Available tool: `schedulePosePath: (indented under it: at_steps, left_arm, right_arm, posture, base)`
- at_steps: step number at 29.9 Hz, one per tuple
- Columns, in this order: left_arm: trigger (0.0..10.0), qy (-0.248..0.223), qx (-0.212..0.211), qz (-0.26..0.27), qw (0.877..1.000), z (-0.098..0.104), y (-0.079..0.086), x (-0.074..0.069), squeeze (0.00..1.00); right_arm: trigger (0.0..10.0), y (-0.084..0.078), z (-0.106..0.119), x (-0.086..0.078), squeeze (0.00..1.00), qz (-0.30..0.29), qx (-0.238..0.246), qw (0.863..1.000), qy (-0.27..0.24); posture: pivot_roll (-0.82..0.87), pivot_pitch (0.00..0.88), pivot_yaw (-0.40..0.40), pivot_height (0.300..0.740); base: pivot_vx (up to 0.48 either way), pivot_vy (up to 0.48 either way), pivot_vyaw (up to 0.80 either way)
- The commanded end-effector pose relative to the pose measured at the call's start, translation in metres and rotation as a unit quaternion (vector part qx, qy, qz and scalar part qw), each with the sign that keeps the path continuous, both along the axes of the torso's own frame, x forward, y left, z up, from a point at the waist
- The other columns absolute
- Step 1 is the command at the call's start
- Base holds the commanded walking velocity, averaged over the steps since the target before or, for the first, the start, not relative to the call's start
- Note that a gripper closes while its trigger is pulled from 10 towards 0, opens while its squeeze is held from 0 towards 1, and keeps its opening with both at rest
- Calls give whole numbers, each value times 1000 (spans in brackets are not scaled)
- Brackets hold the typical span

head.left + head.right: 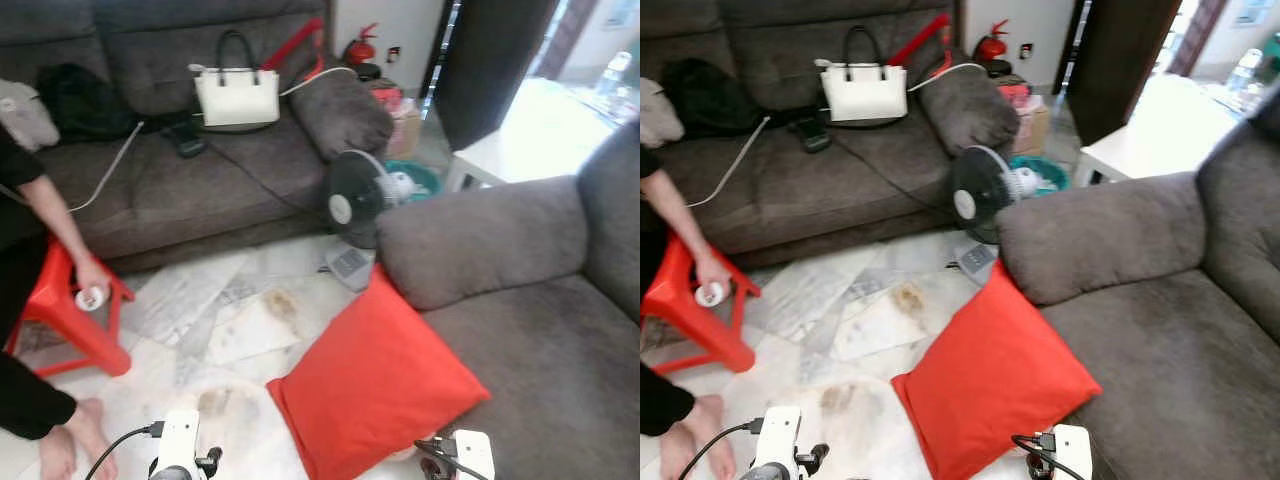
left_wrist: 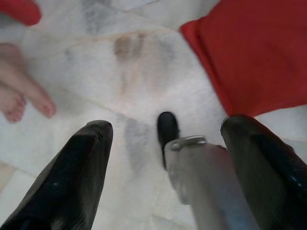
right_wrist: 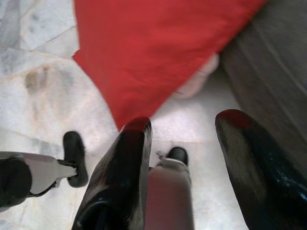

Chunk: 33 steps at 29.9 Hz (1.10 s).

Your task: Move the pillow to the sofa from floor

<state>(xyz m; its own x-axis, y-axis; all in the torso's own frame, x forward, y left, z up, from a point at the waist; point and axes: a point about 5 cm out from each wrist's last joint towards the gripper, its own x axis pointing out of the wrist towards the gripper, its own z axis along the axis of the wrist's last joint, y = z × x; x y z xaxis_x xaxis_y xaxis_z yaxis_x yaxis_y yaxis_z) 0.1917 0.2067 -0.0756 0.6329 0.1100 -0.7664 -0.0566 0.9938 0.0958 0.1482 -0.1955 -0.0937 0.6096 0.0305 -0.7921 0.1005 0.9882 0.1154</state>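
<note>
A red square pillow (image 1: 375,385) lies on the marble floor, leaning against the front of the grey sofa (image 1: 530,330) on my right. In the left wrist view my left gripper (image 2: 168,143) hangs open above the floor, with the pillow (image 2: 254,52) off to one side. My right gripper (image 3: 184,129) is open too, well above the floor, and the pillow's edge (image 3: 158,48) lies right beyond its fingertips. Both wrists show at the bottom of the eye views, on either side of the pillow's near corner.
A second grey sofa (image 1: 200,170) at the back holds a white handbag (image 1: 237,95) and a black bag (image 1: 85,100). A black fan (image 1: 355,200) stands by the sofa arm. A person (image 1: 40,300) sits at the left by a red stool (image 1: 70,320), bare feet (image 2: 21,96) on the floor.
</note>
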Motion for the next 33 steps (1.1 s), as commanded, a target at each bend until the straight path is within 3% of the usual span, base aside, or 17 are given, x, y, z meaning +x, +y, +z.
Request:
schedulePosePath:
  at_steps: [1,11,20,28,29,30,31,32,33]
  left_arm:
    - [10000,8,1,-4,1000,-2,-1,-4,0]
    - [10000,8,2,-4,1000,-2,-1,-3,0]
    - [10000,6,6,-2,1000,-2,-1,-4,0]
    - [10000,-104,55,-8,993,12,1,7,0]
    - [10000,-148,56,-14,987,25,-1,26,0]
    - [10000,-148,56,-14,987,25,-1,26,0]
    - [10000,-219,68,-27,973,54,-2,62,0]
    - [10000,-239,74,-32,968,63,-3,72,0]
    - [10000,-289,79,-42,953,82,-4,87,0]
  right_arm:
    - [10000,-3,-1,-4,0,-9,-2,1000,5]
    - [10000,-3,-1,-4,0,-8,-2,1000,6]
    - [10000,-4,-1,-4,0,-8,-3,1000,6]
    - [10000,-7,2,-3,0,-30,-14,999,-22]
    - [10000,-7,3,-2,0,-42,-11,998,-36]
    - [10000,-7,3,-2,0,-42,-11,998,-36]
    - [10000,-6,4,-1,0,-51,-5,998,-48]
    - [10000,-6,4,-1,0,-52,-4,997,-51]
    - [10000,-7,7,1,0,-70,2,994,-78]
  posture:
    - [108,58,-32,740]
    - [109,57,-30,740]
    - [107,59,-32,740]
    - [125,62,-33,740]
    - [125,63,-29,740]
    - [125,63,-29,740]
    - [120,62,-24,740]
    - [120,62,-24,740]
    - [122,63,-18,740]
  base:
    - [0,-319,0]
    - [0,-318,0]
    - [0,0,0]
    - [0,0,0]
    - [0,0,0]
    - [0,0,0]
    - [0,0,0]
    - [0,0,0]
    - [0,0,0]
